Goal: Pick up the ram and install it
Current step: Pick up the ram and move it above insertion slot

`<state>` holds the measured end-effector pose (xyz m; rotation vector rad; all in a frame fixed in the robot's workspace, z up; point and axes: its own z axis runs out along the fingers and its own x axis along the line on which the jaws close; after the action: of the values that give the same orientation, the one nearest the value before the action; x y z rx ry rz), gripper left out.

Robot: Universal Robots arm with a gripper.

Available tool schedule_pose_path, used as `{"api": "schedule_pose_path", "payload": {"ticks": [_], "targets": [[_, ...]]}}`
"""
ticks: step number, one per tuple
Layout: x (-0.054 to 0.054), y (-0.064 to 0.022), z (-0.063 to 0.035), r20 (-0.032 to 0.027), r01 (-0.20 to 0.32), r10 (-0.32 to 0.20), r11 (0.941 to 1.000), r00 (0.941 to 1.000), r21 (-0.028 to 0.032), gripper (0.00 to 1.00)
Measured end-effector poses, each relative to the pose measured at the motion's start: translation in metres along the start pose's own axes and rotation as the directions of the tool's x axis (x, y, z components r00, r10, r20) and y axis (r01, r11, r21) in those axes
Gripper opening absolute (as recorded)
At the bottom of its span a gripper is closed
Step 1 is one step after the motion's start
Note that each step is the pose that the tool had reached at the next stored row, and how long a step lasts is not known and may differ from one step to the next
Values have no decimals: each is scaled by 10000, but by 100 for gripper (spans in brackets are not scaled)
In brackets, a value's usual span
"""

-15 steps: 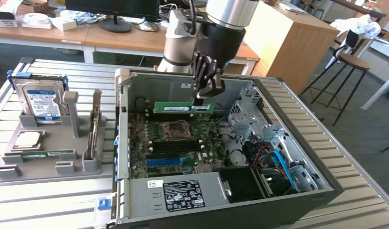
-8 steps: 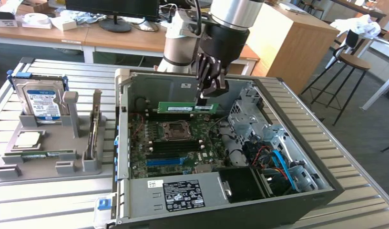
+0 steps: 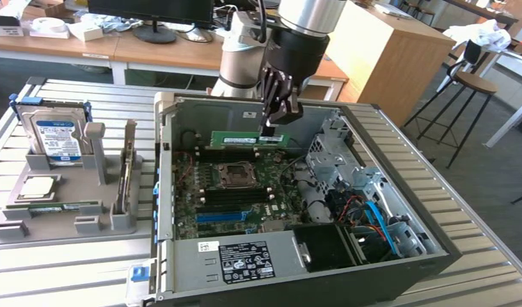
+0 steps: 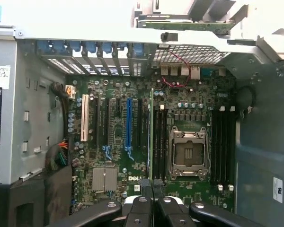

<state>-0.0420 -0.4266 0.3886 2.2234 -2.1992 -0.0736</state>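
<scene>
Ram hangs level inside the open computer case, pinched at one end in the narrow, closed grip of the gripper. In the exterior view it sits at twelve o'clock from the CPU socket, above the motherboard. Whether its lower edge touches a slot cannot be told. The fingers cover the gripped end, and the arm is cut off by the frame's upper edge. In the wrist view the ram is edge-on, a thin green line, with its chips and label unseen. At nine o'clock from the case, a hard drive stands in a grey holder.
</scene>
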Motion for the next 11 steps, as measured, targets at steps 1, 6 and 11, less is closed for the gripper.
{"api": "schedule_pose_path", "payload": {"ticks": [1, 6, 11], "targets": [[0, 0, 0, 1, 0, 0, 10000, 10000, 0, 11], [0, -1, 25, 4, 0, 0, 10000, 10000, 2, 11], [2, -5, 116, 2, 0, 0, 10000, 10000, 14, 11]]}}
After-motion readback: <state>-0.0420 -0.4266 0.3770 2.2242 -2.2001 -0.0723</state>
